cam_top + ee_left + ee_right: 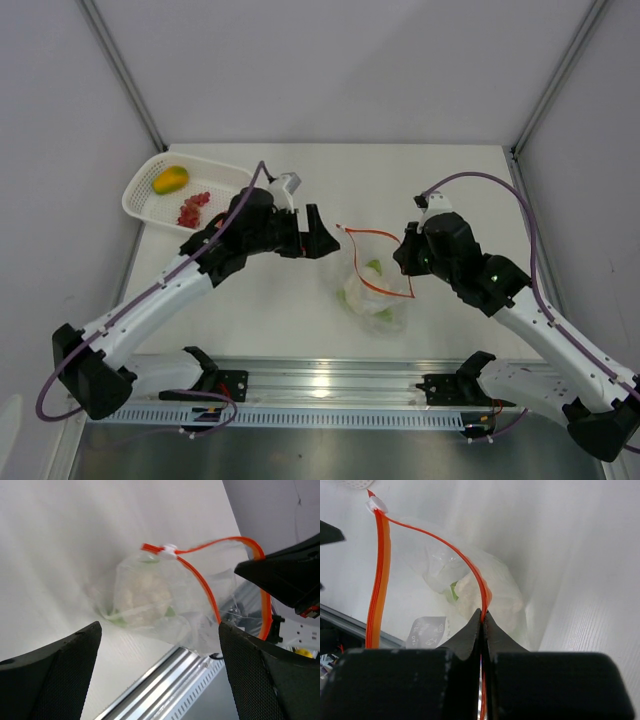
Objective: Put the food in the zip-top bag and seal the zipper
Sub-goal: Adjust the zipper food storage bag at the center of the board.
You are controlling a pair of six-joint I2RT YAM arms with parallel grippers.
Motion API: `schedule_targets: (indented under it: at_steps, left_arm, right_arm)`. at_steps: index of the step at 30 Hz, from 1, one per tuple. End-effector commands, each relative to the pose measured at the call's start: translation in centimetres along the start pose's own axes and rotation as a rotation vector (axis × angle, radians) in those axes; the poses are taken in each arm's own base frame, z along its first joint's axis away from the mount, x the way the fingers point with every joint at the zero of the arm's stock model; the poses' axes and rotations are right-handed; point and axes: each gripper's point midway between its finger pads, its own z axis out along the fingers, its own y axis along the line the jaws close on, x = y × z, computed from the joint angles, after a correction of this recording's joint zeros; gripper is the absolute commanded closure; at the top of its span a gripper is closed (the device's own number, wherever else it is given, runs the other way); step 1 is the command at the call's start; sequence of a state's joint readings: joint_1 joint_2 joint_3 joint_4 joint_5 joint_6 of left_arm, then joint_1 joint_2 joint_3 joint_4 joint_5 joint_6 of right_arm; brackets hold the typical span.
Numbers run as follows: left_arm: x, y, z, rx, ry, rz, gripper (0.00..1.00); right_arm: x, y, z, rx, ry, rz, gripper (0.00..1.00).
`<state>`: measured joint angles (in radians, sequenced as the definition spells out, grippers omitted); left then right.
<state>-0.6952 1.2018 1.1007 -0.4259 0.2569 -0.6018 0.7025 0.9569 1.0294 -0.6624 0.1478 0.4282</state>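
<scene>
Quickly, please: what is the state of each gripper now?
Left gripper: open, holding nothing.
Right gripper: closed on the zipper of the zip-top bag.

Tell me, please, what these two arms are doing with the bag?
The right gripper is shut on the zipper of the clear zip-top bag, whose mouth stands open. White-and-green vegetable pieces are inside the bag. The left gripper is open and empty, close to the bag's slider end. The mango and red grape bunch lie in the white basket, and the bag is not yet sealed.
</scene>
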Motion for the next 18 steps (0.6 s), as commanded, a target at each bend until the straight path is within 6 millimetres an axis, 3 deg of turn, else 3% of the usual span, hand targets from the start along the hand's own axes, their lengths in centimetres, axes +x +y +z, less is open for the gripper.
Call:
schedule_targets:
  at_steps: [1, 5, 10, 13, 18]
  left_arm:
    - [-2.0, 2.3, -3.1, -0.101, -0.126, -0.016, 0.00]
    - [-3.2, 6.2, -5.2, -0.238, -0.214, -0.088, 0.00]
    - [-3.2, 9.8, -6.2, -0.363, -0.224, -0.149, 0.01]
    - [-3.2, 13.1, -7.0, -0.512, -0.246, -0.184, 0.01]
    - [-4.4, 17.7, -8.7, -0.683, -0.356, -0.254, 0.00]
  right_arm:
    - [-1.8, -0.3, -0.4, 0.021, -0.067, -0.007, 1.00]
    - [-3.1, -0.6, -0.8, 0.044, -0.113, -0.010, 1.00]
    - [-5.8, -1.1, -1.5, 0.091, -0.185, -0.038, 1.00]
    - [-7.1, -1.5, -1.8, 0.121, -0.209, -0.060, 1.00]
    - [-8.2, -2.6, -1.9, 0.165, -0.229, -0.081, 1.00]
